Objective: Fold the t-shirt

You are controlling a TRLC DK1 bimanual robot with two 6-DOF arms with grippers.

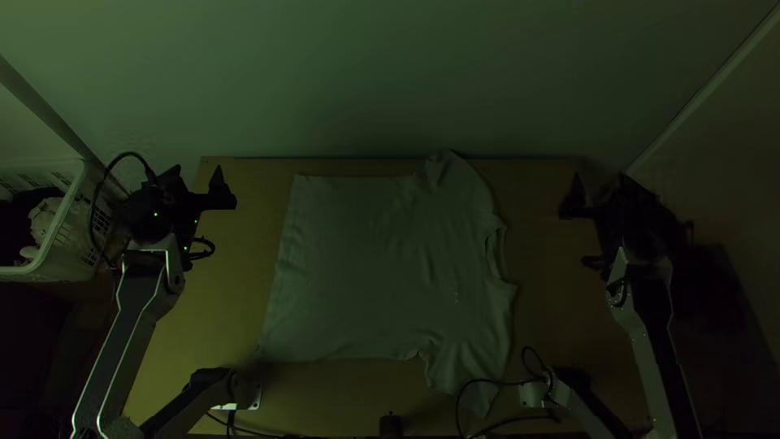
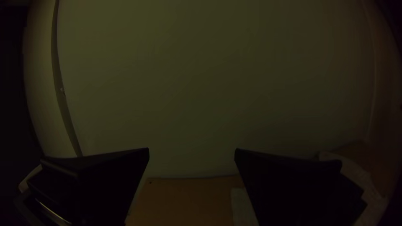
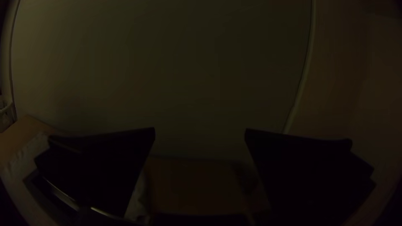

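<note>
As we looked down on the dim table (image 1: 219, 317), the shirt (image 1: 366, 268) lay spread flat between our two grippers, its hem (image 1: 286, 268) toward the left arm and its collar (image 1: 501, 244) toward the right. We read its long axis as running across the table, from one arm's side to the other's.

Our left gripper (image 1: 197, 171) stood just off the hem's far corner, our right gripper (image 1: 600, 176) off the shoulder on the collar side; both held their jaws wide, with nothing between them. We judged the left arm nearer for the hem and the right nearer for the collar and far sleeve (image 1: 447, 171).

That sleeve, slightly rumpled, reached the table's far edge, leaving us little margin beyond the shirt there. We had strips of table off the hem and off the collar, and another along the shirt's near side, where a black cable (image 1: 457, 406) looped by the near sleeve (image 1: 455, 370). We thought it might snag a low pass. A basket (image 1: 65, 267) sat beyond the hem, past the left gripper.
</note>
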